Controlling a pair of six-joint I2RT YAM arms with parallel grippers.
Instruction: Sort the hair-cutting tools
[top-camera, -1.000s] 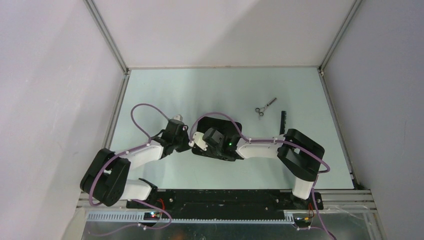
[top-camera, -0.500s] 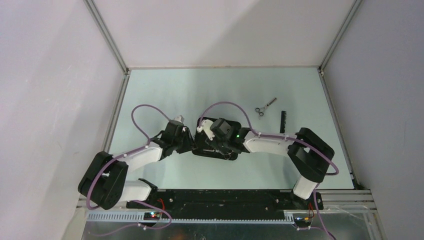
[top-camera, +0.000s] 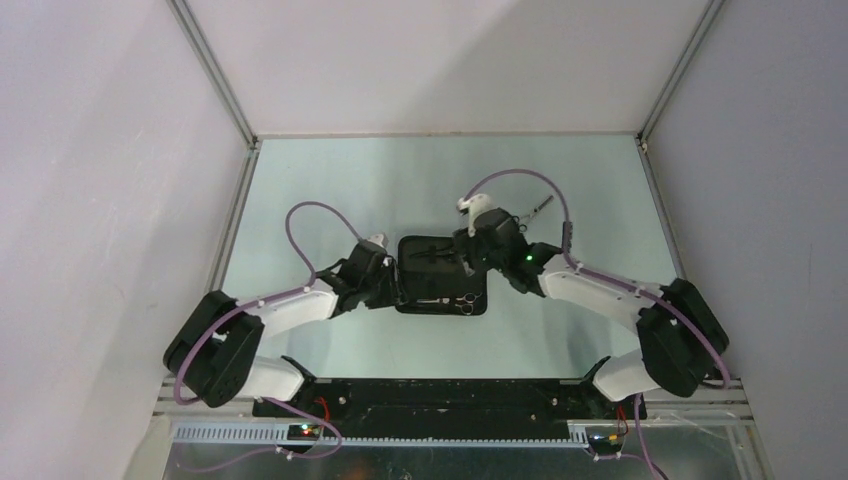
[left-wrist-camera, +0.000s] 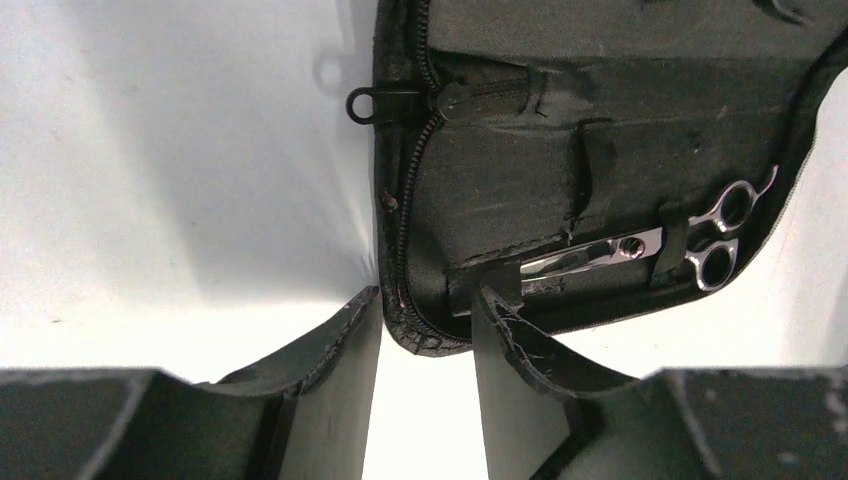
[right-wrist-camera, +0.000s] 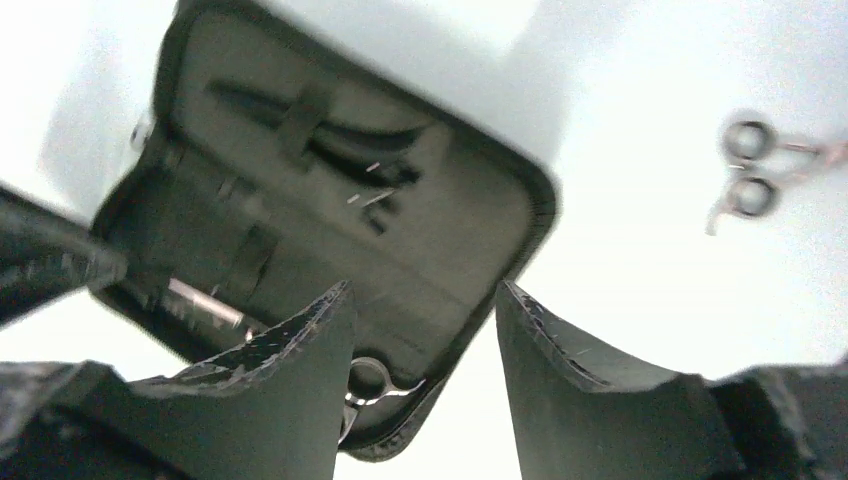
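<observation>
The left gripper (left-wrist-camera: 425, 305) is released at the edge of the open zip case (left-wrist-camera: 620, 150), and the right gripper (right-wrist-camera: 425, 295) hangs released above it. The strapped scissors (left-wrist-camera: 640, 245) sit inside the case, while the loose scissors (right-wrist-camera: 750, 180) lie on the bench (top-camera: 330, 190).

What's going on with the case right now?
The black rectangular zip case lies open, one pair of silver metal scissors strapped inside. The left gripper sits at its left edge, the right gripper hovers over its far right corner, both with jaws open. A second pair of silver scissors lies loose beyond.
</observation>
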